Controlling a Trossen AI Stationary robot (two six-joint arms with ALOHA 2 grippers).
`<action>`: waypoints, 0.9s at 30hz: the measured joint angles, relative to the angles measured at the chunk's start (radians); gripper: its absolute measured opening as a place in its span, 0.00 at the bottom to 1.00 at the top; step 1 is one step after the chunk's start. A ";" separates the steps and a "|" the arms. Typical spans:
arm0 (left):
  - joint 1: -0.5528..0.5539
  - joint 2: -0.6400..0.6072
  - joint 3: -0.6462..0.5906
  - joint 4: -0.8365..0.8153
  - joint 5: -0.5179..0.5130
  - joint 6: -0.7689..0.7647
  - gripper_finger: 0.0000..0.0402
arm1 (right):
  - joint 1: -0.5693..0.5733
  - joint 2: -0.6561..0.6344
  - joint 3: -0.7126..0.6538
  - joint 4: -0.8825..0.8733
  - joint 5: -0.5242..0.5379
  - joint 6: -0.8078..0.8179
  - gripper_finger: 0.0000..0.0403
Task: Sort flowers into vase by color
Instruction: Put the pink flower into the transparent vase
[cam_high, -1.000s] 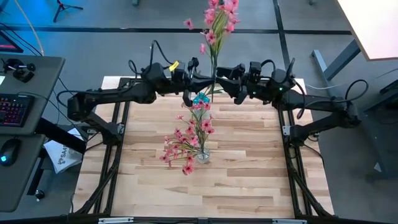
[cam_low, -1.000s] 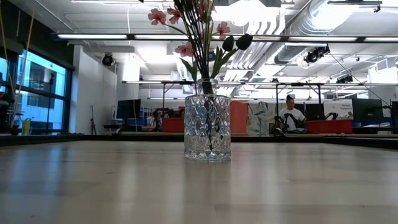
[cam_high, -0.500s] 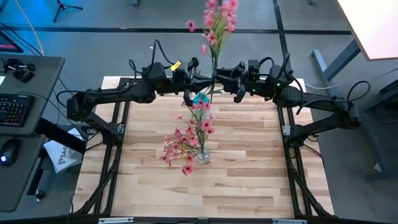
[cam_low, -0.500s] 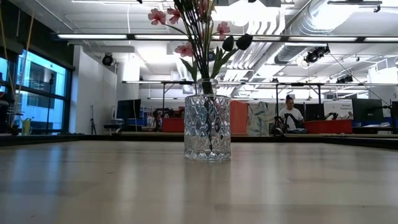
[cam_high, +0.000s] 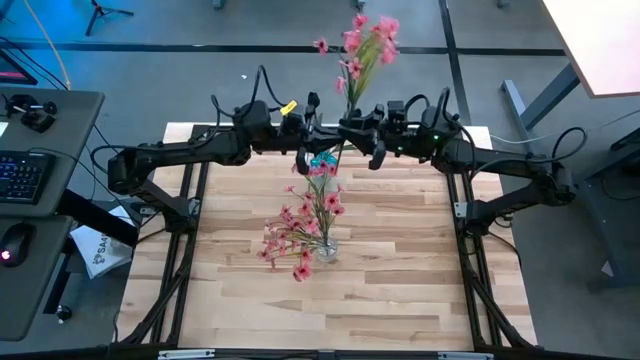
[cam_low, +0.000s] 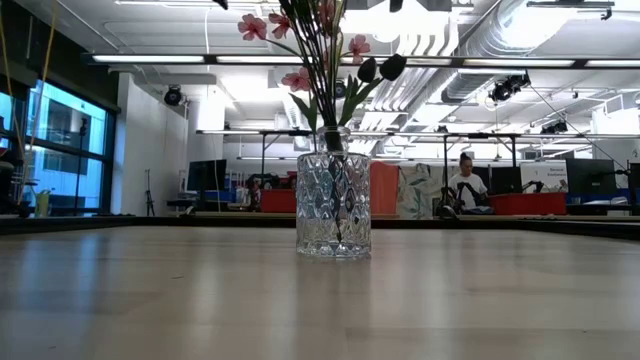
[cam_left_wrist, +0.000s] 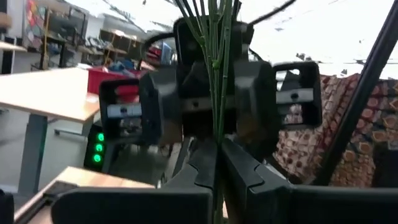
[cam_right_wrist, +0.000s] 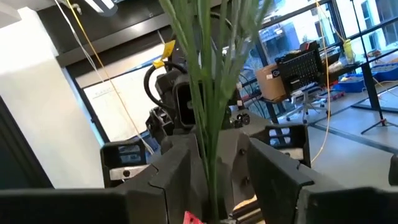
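1. You have no brand or label you can read on the vase (cam_low: 333, 205) or the arms; a paper left of the worktop (cam_high: 400, 270) carries print too small to make out.
2. You have bare worktop on all sides of the vase, which stands near the middle.
3. Your left tool (cam_high: 312, 135) is clamped together on the stems of the pink spray (cam_high: 362, 48), high over the far edge.
4. Your right tool (cam_high: 362, 140) meets it there, fingers (cam_right_wrist: 283, 171) apart beside the stems.
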 joint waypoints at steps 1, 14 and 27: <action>0.000 0.000 0.000 -0.011 0.004 -0.001 0.00 | 0.000 0.000 0.000 0.001 0.000 0.000 0.38; 0.000 0.000 -0.001 -0.025 0.005 -0.009 0.00 | 0.000 -0.007 0.000 -0.004 -0.061 0.011 0.16; 0.051 -0.013 -0.002 -0.068 0.009 0.008 0.10 | -0.050 -0.102 -0.001 -0.114 -0.098 -0.009 0.01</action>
